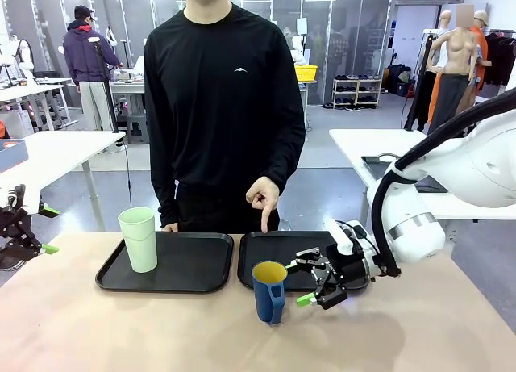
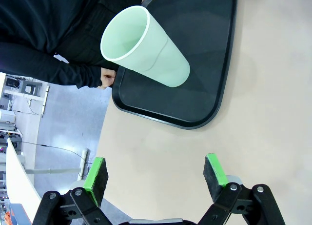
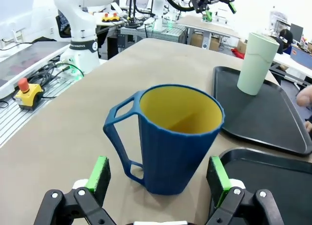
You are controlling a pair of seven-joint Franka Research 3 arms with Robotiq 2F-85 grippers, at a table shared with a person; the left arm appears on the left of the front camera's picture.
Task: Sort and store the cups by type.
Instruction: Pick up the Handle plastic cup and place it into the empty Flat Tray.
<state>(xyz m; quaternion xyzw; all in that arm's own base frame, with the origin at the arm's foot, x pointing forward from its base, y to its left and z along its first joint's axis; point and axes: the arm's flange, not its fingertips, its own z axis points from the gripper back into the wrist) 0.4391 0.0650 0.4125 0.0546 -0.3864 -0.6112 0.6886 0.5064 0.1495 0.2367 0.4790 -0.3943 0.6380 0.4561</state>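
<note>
Right pincer (image 1: 316, 285) stood wide open, empty | blue mug (image 1: 270, 291) upright on the surface straight ahead of it, not yet between the pads, before right tray (image 1: 274, 251) | left pincer (image 2: 156, 178) open, well apart | you'd move closer here.

We take this for a robotics lab in an open hall. Behind the person (image 1: 222, 106) stand white work tables (image 1: 56, 150) and shoe shelving (image 1: 357, 91); beside our beige table (image 1: 121, 332) sit cables and an emergency-stop button (image 3: 27, 91).
</note>
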